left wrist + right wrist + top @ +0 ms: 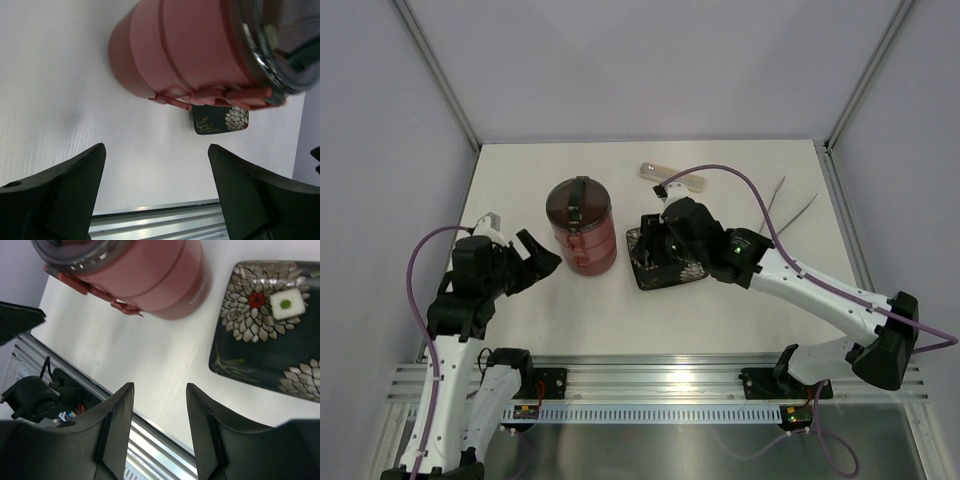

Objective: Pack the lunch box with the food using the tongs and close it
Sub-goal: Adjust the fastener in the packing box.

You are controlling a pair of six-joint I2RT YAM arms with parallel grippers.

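The lunch box (582, 225) stands stacked on the table as three dusty-red tiers under a grey handled lid, and shows in the wrist views too (185, 50) (150, 275). My left gripper (542, 250) (156, 146) hangs just left of it, open wide with nothing between its fingers. Over the left part of the black flowered plate (672, 272), to the right of the lunch box, my right gripper (648, 248) (160, 385) is open and empty. The tongs (797, 214) lie at the back right, apart from both grippers. One small piece of food shows in the right wrist view.
A small white square with a green dot (286, 303) sits on the plate (270, 340). A translucent oblong case (672, 177) lies behind the right arm. The metal rail (650, 385) runs along the near table edge. Enclosure walls stand left, right and behind.
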